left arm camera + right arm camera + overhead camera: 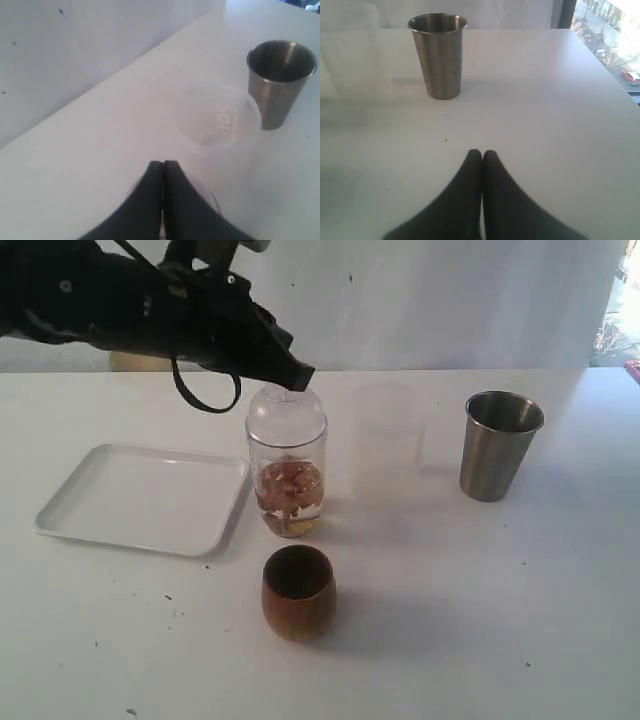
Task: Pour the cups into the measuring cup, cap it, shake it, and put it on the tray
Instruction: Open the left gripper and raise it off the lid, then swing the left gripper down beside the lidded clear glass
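1. You see the measuring cup (287,475) upright on the table (480,620), with brownish pieces piled in its lower part. The pouring looks done, or mostly done.
2. A clear domed cap (287,415) seems to sit on the measuring cup's mouth. You cannot tell from these views whether it is fully seated.
3. The left gripper (300,375) is at the top of that cap with its fingers pressed together and holding nothing. Its tip appears to touch the dome, which reads as pressing the cap down, so treat capping as the step in hand.
4. The wooden cup (298,592) stands upright just in front of the measuring cup, towards the camera. Its inside looks dark and empty.
5. The tray (140,495) lies just beside the measuring cup, on the exterior view's left, with nothing on it. The measuring cup is not on it.
6. A frosted cup (220,120) stands on the measuring cup's other side, between it and the tumbler (498,448). The tumbler is upright, well apart from the measuring cup, and you cannot confirm that it is empty.
7. The right gripper (482,157) is out of the exterior view. Its wrist view shows its fingers together and empty, over bare table, facing the tumbler.
8. You have yet to shake the measuring cup and set it on the tray.
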Available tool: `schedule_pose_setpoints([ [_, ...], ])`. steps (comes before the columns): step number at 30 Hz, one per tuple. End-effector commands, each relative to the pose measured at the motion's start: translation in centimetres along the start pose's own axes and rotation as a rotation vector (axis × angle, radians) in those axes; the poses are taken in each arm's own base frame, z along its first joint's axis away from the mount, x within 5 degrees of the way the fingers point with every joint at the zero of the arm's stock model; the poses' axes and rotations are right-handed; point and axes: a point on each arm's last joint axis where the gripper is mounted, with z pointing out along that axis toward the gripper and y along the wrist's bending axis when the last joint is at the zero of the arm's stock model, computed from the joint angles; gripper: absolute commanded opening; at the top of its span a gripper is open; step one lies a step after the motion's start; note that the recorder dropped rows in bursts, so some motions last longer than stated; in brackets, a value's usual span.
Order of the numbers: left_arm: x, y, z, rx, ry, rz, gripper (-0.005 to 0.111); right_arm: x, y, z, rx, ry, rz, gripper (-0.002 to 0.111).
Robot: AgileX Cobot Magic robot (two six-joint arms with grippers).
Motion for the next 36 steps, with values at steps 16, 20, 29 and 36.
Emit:
schedule_pose_setpoints([
  [16,-2.5,0.1,-5.3,-0.003,-0.088,0.001,0.105,0.1,-0.1,0.0,0.008,-0.011,0.0,0.0],
  [20,-0.6,-0.4,-4.9,0.024,-0.017,-0.027,0.105,0.1,-0.1,0.0,0.008,-0.011,-0.004,0.0],
  [29,6.9,-0.5,-4.8,-0.136,-0.238,-0.152,0.105,0.1,-0.1,0.0,0.008,-0.011,-0.005,0.0],
  [36,10.5,-2.4,-5.1,-0.005,-0.372,-0.16,0.105,0.1,-0.1,0.0,0.008,-0.011,-0.005,0.0],
])
